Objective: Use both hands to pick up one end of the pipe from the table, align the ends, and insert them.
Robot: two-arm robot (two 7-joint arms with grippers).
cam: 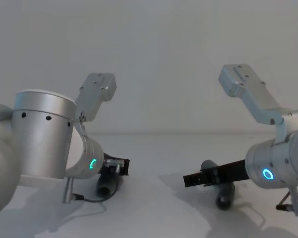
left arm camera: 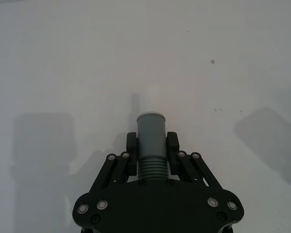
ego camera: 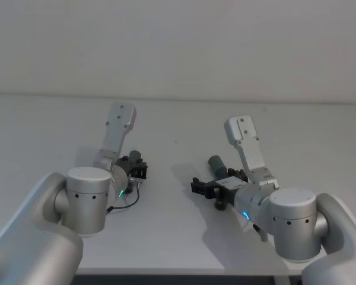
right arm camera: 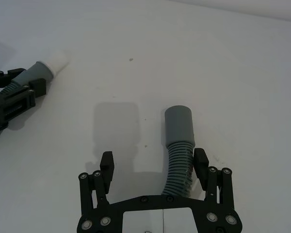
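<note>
The left gripper (left arm camera: 152, 145) clamped one pipe piece (left arm camera: 151, 127) on the table (left arm camera: 48, 58) — light, likely bendy at the ribs. At three o'clock the right gripper (right arm camera: 153, 161) gaped around the other piece (right arm camera: 179, 125) (better held by its stiff cuff).

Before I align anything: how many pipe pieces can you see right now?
2. One straight piece with a pale rim is clamped in the left pincer; one ribbed, bent piece lies on the table inside the open right pincer.
</note>
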